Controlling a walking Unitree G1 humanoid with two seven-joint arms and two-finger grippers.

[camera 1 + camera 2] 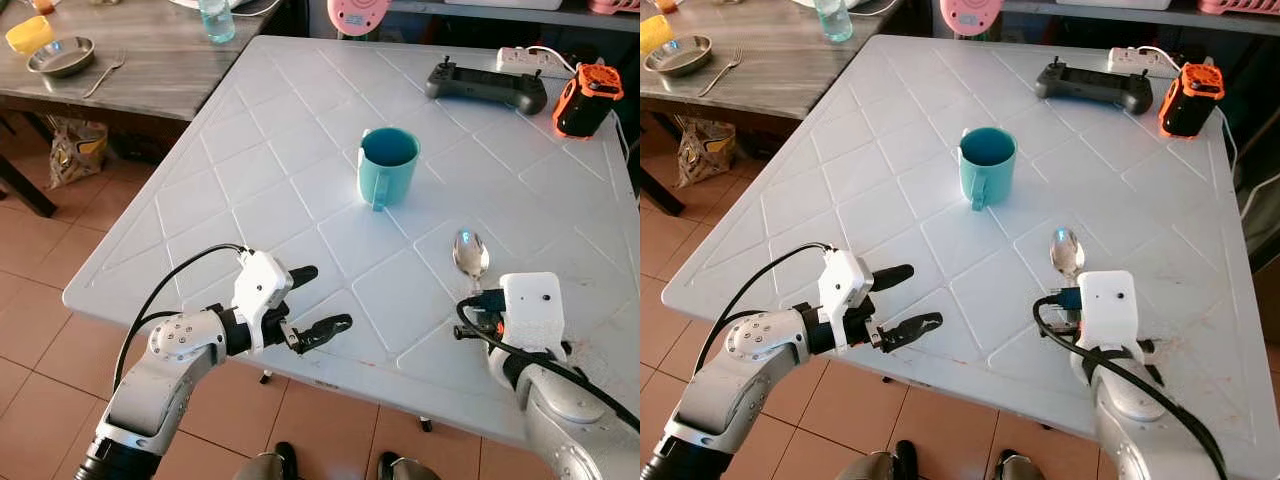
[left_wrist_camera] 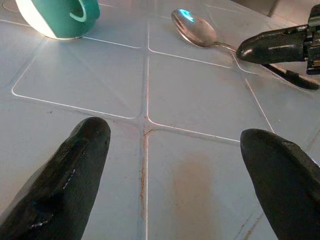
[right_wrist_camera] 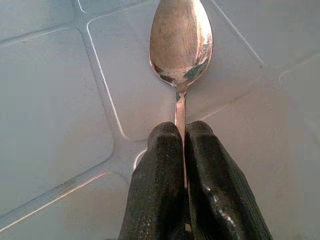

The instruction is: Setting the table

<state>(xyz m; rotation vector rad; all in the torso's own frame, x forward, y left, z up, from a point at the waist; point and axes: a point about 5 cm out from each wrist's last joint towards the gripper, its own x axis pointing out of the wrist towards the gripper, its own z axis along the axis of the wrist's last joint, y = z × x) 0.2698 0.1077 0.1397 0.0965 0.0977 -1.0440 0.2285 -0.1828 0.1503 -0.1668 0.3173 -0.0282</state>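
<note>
Two black fingers (image 3: 195, 175) of the right pincer (image 3: 181, 131) are pressed tight together on the thin handle of a spoon (image 3: 181, 42). The spoon lies flat on the white counter (image 1: 250, 170), bowl up and pointing away from the robot, near the front edge on the right side. The left pincer (image 1: 312, 300) hangs just over the front edge of the counter, well to the left of the spoon. Its fingers (image 2: 75, 170) are spread wide apart and hold nothing. From the left wrist, the spoon and the right pincer's fingers show across a few squares of the counter. Past the spoon, near the middle of the counter, stands a teal cup (image 1: 386, 165), upright, with its handle facing the robot. At the far side of the counter lies a black controller (image 1: 486, 84). Just beside it, to the right, stands an orange and black box (image 1: 587, 98), and behind them lies a white power strip (image 1: 527, 60). To the left stands a second, wooden counter (image 1: 150, 70). On it are a metal bowl (image 1: 61, 55), a fork (image 1: 103, 73), a yellow thing (image 1: 29, 34) and a clear bottle (image 1: 216, 20). The floor (image 1: 40, 270) below has brown tiles.
</note>
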